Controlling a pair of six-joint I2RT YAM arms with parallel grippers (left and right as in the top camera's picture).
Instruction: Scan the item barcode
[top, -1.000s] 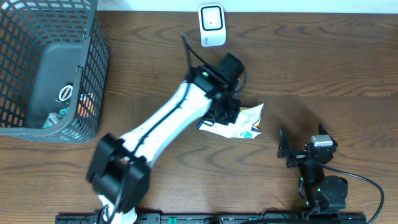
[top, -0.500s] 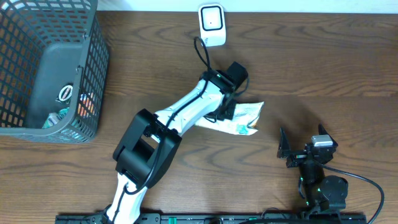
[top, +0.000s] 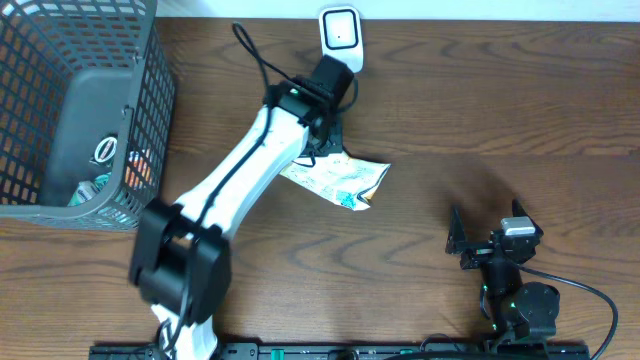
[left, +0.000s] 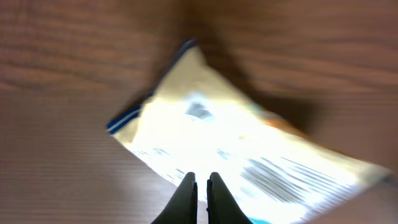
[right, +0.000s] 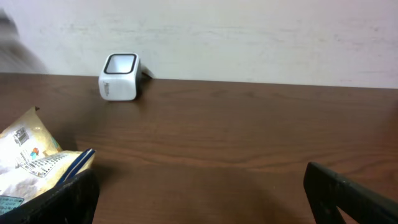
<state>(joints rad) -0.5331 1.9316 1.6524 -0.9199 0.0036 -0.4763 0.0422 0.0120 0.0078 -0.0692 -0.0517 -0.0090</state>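
Note:
A crinkled white snack packet (top: 338, 180) with a blue edge hangs just over the wooden table, below the white scanner (top: 340, 40) at the back edge. My left gripper (top: 327, 150) is shut on the packet's upper edge. In the left wrist view the fingertips (left: 201, 186) are pinched together over the packet (left: 236, 143), which is blurred; dark printed lines (left: 273, 177) show on its face. The right wrist view shows the packet (right: 31, 165) at the left and the scanner (right: 120, 78) by the wall. My right gripper (top: 490, 245) stands open at the front right, holding nothing.
A grey wire basket (top: 150, 110) with several items inside stands at the far left. A black cable (top: 255, 55) loops from the left arm near the scanner. A pale wall (right: 249, 37) runs behind the table.
My left arm has swung left and toward the back, carrying the packet from the table's middle to just below the scanner. The right arm has not moved.

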